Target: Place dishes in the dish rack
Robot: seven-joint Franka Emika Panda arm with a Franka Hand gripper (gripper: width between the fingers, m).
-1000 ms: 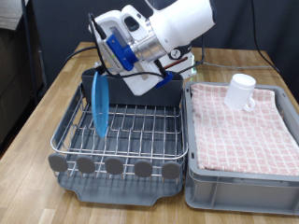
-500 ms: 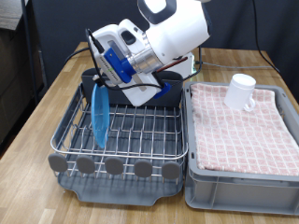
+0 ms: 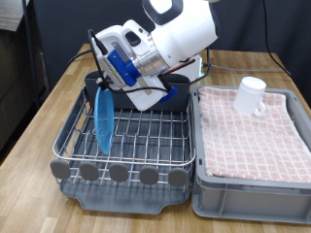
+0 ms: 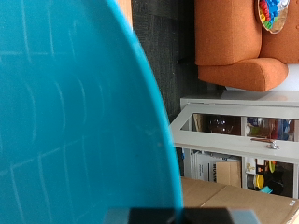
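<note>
Light-blue plate stands on edge in dish rack, exterior view's left. Gripper at plate's top edge; finger state unclear. White mug rests on pink checked cloth.

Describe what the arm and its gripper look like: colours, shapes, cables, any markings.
The arm is glossy white with rounded, bulky segments and a dark band at the joint near the top. Its hand is a white boxy block carrying a bright blue part and black cables looping around it. The gripper has dark fingers. No markings can be made out.
</note>
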